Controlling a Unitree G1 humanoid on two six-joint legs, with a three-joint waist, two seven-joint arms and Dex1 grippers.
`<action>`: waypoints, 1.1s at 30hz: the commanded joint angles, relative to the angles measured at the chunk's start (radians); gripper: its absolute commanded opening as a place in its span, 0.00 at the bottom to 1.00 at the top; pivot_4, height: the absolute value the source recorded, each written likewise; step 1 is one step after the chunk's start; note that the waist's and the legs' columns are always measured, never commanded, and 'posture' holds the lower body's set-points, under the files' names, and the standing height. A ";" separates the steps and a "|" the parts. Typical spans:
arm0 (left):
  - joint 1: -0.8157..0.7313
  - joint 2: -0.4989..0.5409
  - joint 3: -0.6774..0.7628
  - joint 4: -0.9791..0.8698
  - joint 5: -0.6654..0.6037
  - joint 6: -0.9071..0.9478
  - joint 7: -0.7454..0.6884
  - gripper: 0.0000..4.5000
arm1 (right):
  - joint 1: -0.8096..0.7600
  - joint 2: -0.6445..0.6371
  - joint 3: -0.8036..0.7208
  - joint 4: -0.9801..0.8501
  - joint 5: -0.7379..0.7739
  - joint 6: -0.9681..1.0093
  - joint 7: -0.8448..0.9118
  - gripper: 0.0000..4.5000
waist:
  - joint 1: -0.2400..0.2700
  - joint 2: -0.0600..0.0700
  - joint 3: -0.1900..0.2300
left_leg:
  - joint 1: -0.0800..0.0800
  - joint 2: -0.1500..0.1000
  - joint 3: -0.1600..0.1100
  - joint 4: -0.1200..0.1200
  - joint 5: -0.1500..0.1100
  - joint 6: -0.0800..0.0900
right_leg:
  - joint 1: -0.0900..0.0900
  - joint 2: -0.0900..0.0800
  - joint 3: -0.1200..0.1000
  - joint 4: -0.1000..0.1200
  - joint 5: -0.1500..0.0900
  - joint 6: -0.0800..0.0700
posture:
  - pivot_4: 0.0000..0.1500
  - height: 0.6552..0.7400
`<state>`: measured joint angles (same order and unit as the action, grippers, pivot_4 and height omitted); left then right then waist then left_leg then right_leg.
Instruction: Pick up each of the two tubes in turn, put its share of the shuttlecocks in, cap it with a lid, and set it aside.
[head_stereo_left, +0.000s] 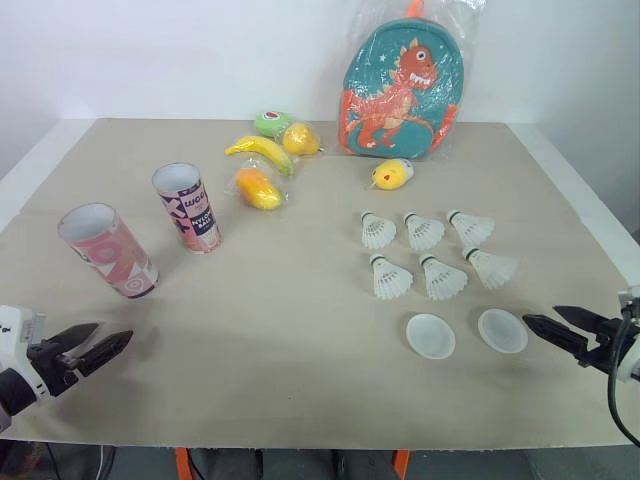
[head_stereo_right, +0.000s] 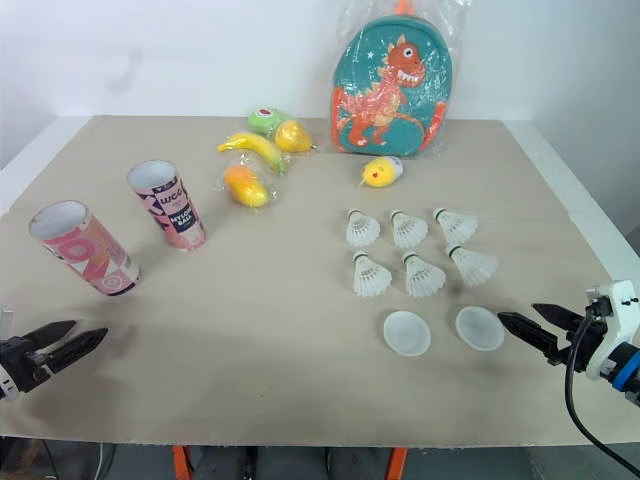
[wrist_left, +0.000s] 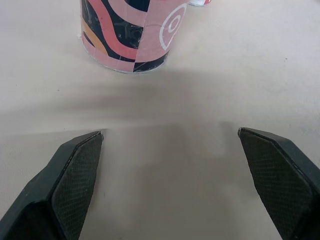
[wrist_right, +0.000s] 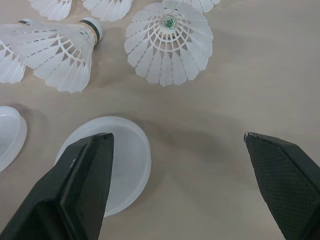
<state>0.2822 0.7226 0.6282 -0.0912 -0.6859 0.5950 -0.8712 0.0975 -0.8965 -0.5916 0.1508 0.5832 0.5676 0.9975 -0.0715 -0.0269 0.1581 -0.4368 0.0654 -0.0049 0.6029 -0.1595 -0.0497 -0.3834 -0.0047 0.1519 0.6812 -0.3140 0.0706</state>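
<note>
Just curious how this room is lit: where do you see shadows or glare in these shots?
Left eye view: glare streaks on the plastic wrap over the dinosaur backpack. Left wrist view: a soft grey shadow band between the left gripper and a patterned tube. Right wrist view: faint shadows beside the lid and shuttlecocks.

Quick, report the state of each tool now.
Left tool: open, holding nothing.
Right tool: open, holding nothing, beside a lid.
</note>
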 joint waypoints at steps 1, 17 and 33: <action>-0.030 0.008 0.033 -0.016 -0.037 0.013 0.007 1.00 | -0.001 -0.017 -0.016 -0.036 0.004 -0.001 0.004 0.99 | 0.000 0.000 0.000 | 0.000 0.000 0.000 0.000 0.000 0.000 | 0.000 0.000 0.000 0.000 0.000 0.000 | 1.00 1.00; -0.060 -0.023 0.018 -0.044 -0.109 0.065 0.043 1.00 | 0.019 -0.027 -0.020 -0.066 0.000 0.009 0.011 0.99 | -0.005 -0.001 0.000 | 0.000 -0.001 -0.001 0.000 0.000 0.000 | 0.001 0.000 0.000 0.000 0.000 0.001 | 1.00 1.00; -0.097 -0.199 0.089 0.051 -0.085 -0.130 0.131 1.00 | -0.079 0.018 -0.023 -0.376 0.183 0.127 -0.051 0.99 | -0.005 -0.004 -0.001 | 0.000 -0.001 -0.001 0.001 0.001 0.001 | 0.002 0.000 0.000 0.000 0.001 0.002 | 1.00 1.00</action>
<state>0.1721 0.5207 0.6789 -0.0440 -0.8039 0.5375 -0.7478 0.0297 -0.8816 -0.5924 -0.1688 0.7203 0.6747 0.9592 -0.0763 -0.0305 0.1575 -0.4369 0.0648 -0.0065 0.6038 -0.1589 -0.0490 -0.3819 -0.0043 0.1517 0.6815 -0.3126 0.0722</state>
